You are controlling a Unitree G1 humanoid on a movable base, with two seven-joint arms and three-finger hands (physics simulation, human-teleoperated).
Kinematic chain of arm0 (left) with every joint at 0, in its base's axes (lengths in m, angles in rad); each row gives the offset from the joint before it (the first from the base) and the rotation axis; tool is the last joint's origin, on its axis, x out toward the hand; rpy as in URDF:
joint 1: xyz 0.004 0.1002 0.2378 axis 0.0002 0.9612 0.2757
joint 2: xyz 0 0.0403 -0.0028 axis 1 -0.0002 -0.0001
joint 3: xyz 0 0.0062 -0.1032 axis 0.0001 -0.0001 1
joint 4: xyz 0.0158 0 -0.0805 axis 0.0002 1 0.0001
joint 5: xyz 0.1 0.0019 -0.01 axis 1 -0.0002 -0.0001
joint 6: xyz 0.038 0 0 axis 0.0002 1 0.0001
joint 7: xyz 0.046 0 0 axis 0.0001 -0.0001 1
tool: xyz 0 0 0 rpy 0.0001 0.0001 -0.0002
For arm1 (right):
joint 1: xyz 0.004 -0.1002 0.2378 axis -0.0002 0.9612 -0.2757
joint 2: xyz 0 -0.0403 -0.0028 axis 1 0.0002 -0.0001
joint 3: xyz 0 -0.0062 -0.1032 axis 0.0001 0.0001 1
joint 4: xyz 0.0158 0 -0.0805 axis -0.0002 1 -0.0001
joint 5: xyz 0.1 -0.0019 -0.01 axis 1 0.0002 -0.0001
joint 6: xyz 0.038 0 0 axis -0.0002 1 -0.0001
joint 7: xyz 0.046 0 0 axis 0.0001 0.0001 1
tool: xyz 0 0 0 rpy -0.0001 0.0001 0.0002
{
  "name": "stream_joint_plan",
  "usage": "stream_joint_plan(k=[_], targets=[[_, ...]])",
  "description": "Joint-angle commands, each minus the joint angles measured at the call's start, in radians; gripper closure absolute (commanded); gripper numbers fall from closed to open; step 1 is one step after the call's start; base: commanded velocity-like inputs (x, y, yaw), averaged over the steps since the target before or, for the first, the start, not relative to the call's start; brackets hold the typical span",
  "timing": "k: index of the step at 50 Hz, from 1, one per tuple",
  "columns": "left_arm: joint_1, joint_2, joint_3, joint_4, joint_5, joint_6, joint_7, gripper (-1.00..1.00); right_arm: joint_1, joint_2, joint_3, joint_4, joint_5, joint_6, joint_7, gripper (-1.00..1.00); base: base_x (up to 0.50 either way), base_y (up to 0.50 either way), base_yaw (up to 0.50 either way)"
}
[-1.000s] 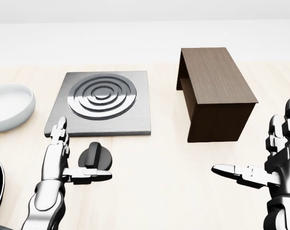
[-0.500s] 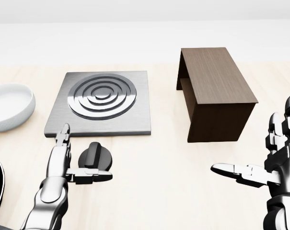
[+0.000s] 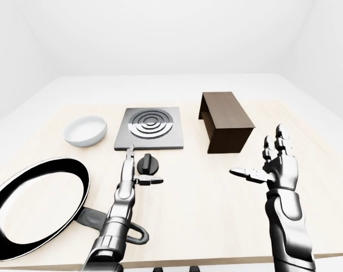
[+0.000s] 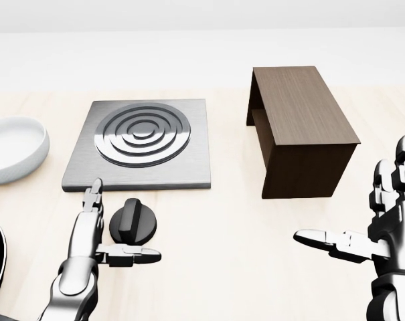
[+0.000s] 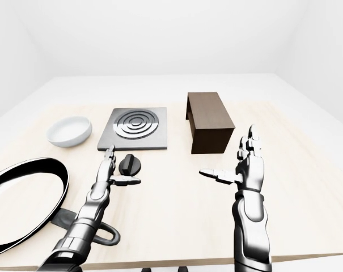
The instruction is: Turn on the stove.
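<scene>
Sitting just below the stove plate (image 4: 140, 146) in the head view, the black knob (image 4: 132, 221) is not yet gripped. Over the last second the left hand (image 4: 95, 235) has slid down and back toward the robot: its long fingers, which reached up over the plate's lower left corner, now end just below that edge, and the thumb still points right underneath the knob, only slightly lower. The fingers stay spread apart, standing to the left of the knob without closing on it. I judge this a re-aiming for a grasp, so the turn itself remains to be done. The right hand (image 4: 383, 234) has hardly moved, held open with its thumb pointing left, well apart from the knob and below the brown wooden box (image 4: 302, 127).

The left-eye view adds what the head view crops: the whole frying pan (image 3: 35, 207) at lower left, the full white bowl (image 3: 85, 130) and the table's (image 3: 216, 226) edges.
</scene>
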Motion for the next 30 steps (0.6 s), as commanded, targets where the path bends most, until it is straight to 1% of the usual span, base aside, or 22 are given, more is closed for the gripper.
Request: stream_joint_plan(k=[1,17,24,30], targets=[[0.021,-0.007,-0.004,-0.028,0.006,0.0,-0.005,-1.0,0.002,0.001,0.0,0.002,0.0,0.0,0.001,-1.0,0.0,0.0,0.0],[0.027,-0.014,-0.01,-0.037,0.013,0.0,-0.003,-1.0,-0.004,-0.002,0.001,0.003,0.0,0.0,0.0,-1.0,0.0,0.0,0.0],[0.06,-0.029,-0.023,-0.109,0.022,0.0,-0.011,-1.0,-0.007,-0.003,0.002,0.005,0.0,0.0,0.0,-1.0,0.0,0.0,0.0],[0.069,-0.034,-0.028,-0.103,0.031,0.0,-0.013,-1.0,-0.004,-0.002,0.001,0.004,0.001,0.0,0.001,-1.0,0.0,0.0,0.0]])
